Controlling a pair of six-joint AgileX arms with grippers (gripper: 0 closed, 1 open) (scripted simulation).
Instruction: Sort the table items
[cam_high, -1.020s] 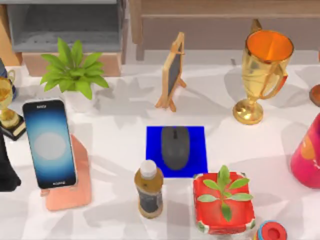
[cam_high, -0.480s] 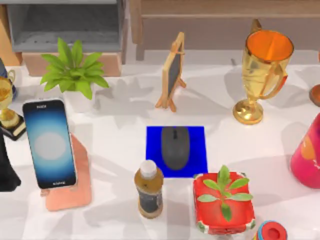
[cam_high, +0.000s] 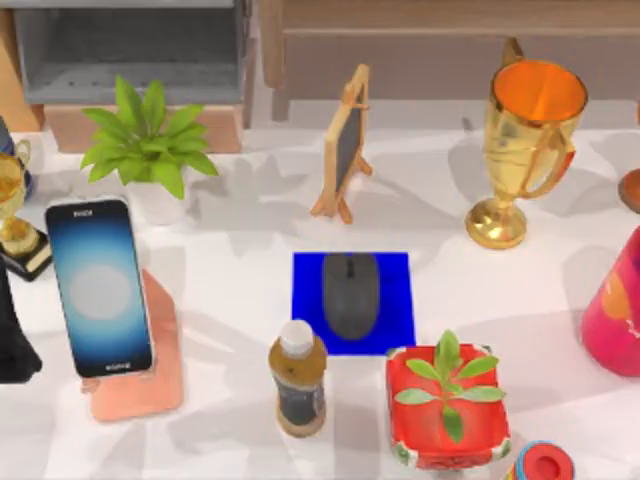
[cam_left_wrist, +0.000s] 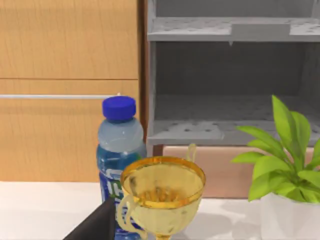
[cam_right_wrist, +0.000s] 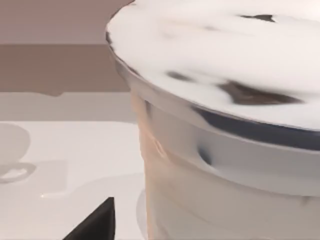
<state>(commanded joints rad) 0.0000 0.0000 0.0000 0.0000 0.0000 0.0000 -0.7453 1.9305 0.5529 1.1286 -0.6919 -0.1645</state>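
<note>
**Tools.** Left arm: a dark part of it shows at the top view's 9 o'clock edge, just left of the phone; whether its tool is apart or together cannot be told. Right arm: parked, its wrist view taken up by a large pale container at close range; its tool's state cannot be told either.

**Task items.**
- Computer mouse: dark grey, oval, lying flat on a blue square mat near the centre of the tabletop, long axis running 12 to 6 o'clock. Well apart from the left arm, on its 3 o'clock side.
- Smartphone: black-edged, blue-to-white screen, propped on a pink stand toward the 9 o'clock side, just beside the left arm.

**Surroundings.**
- Brown white-capped bottle: upright, at 7 o'clock from the mouse, just off the mat's corner.
- Red planter: at 5 o'clock from the mouse, touching or overlapping the mat's corner.
- Small chalkboard easel: at 12 o'clock from the mouse.
- Gold trophy: at 2 o'clock.
- Potted green plant: at 12 o'clock from the phone.
- Small gold trophy and blue-capped bottle: seen from the left wrist.

**Open room.** Bare tabletop between phone and mat, and at 3 o'clock of the mat.
</note>
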